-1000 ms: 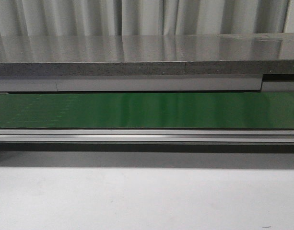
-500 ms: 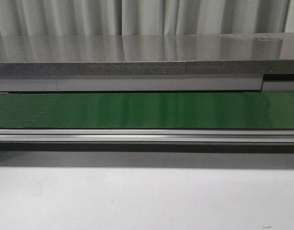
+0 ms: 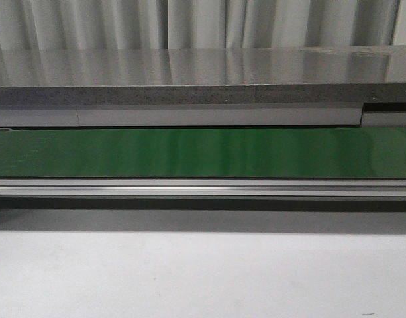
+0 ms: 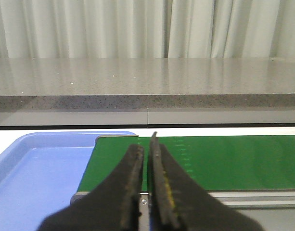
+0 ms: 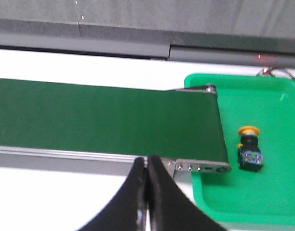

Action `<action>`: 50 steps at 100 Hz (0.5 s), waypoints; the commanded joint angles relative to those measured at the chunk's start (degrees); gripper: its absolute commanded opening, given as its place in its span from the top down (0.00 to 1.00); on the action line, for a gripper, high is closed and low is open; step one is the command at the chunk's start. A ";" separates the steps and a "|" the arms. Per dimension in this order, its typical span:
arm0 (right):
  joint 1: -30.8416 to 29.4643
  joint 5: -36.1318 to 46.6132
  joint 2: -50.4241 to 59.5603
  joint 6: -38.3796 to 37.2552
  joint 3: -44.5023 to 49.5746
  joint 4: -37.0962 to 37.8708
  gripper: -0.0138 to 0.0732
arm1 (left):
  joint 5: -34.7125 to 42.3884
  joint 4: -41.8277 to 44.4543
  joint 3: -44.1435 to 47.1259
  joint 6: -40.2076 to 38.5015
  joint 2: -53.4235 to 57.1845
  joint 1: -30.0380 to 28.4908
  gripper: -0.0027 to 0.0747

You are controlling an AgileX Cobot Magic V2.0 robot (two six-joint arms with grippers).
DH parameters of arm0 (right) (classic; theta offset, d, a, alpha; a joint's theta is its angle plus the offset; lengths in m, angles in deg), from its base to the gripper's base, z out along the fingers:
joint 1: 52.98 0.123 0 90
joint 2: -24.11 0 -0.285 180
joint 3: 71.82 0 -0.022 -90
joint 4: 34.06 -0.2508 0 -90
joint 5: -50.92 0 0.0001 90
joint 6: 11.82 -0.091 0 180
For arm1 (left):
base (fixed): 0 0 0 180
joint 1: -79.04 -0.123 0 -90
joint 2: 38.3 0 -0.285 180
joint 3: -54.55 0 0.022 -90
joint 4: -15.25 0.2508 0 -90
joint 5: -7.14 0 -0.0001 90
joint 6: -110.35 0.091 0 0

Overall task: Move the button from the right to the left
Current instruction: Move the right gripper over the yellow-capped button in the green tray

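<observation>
The button (image 5: 249,147), a yellow-orange cap on a black body, lies in the green tray (image 5: 262,202) just past the end of the green conveyor belt (image 5: 104,122). My right gripper (image 5: 147,163) is shut and holds nothing; it hangs over the belt's near rail, well apart from the button. My left gripper (image 4: 145,149) is shut too, empty, above the other end of the belt (image 4: 224,161) beside a blue tray (image 4: 36,183). The front view shows only the belt (image 3: 203,152); neither gripper nor the button appears there.
A grey stone counter (image 3: 189,76) runs behind the belt, with pale curtains (image 4: 113,29) beyond it. An aluminium rail (image 3: 203,187) borders the belt's near side, above the white tabletop (image 3: 203,278).
</observation>
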 commanded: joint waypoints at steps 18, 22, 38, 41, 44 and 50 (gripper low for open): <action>-0.21 -7.79 -15.27 -2.25 -12.84 0.59 0.92 | 4.64 -0.42 2.38 -0.67 2.05 -0.13 0.96; -0.21 -8.52 -17.21 -2.25 -13.50 0.27 0.92 | 4.64 -0.42 2.38 -0.67 2.05 -0.13 0.96; -0.21 -8.30 -22.26 -2.25 -14.05 -0.34 0.92 | 4.64 -0.42 2.38 -0.67 2.05 -0.13 0.96; -0.21 -8.23 -23.00 -2.25 -14.05 -0.37 0.92 | 4.64 -0.42 2.38 -0.67 2.05 -0.13 0.96; -0.21 -8.23 -23.69 -2.25 -14.05 -0.37 0.92 | 4.64 -0.42 2.38 -0.67 2.05 -0.13 0.96; -0.21 -8.23 -24.93 -2.25 -14.05 -0.37 0.92 | 4.64 -0.42 2.38 -0.67 2.05 -0.13 0.96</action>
